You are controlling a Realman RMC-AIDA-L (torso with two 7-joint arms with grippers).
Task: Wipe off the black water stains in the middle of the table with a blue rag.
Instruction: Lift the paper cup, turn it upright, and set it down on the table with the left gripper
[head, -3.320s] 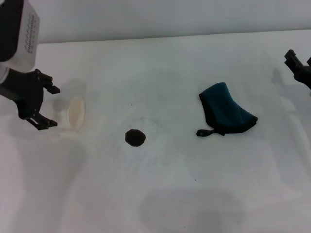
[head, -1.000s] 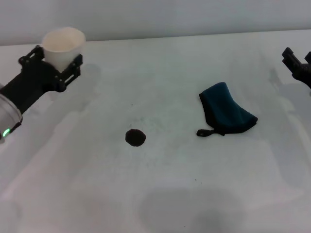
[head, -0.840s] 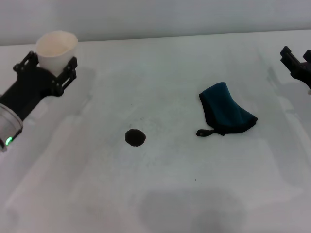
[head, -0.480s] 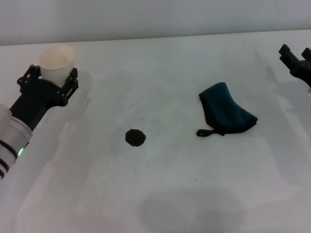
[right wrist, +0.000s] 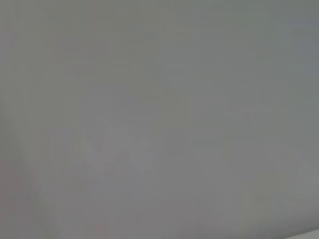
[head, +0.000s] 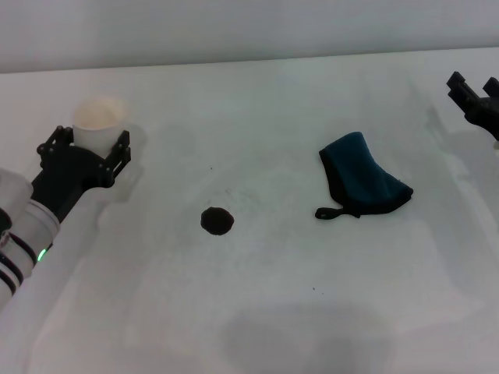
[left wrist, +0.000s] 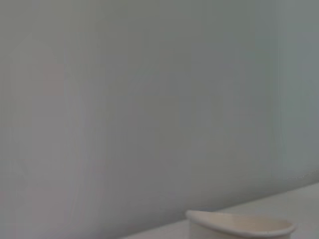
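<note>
The black water stain (head: 217,220) is a small round blot on the white table (head: 257,312), left of centre. The blue rag (head: 362,184) lies bunched to its right, its black loop tag (head: 326,212) pointing toward the stain. At the left side, well away from the stain, my left gripper (head: 87,145) is shut on an upright translucent white cup (head: 98,118). The cup's rim (left wrist: 240,225) also shows in the left wrist view. My right gripper (head: 474,87) hangs open at the far right edge, beyond the rag and apart from it.
A pale wall (head: 234,27) runs behind the table's far edge. A tiny black speck (head: 211,168) lies above the stain. The right wrist view shows only plain grey surface.
My left gripper, which stood open beside the cup lying on its side, has lifted it upright and moved it farther back at the left. Rag, stain and right gripper have barely moved.
</note>
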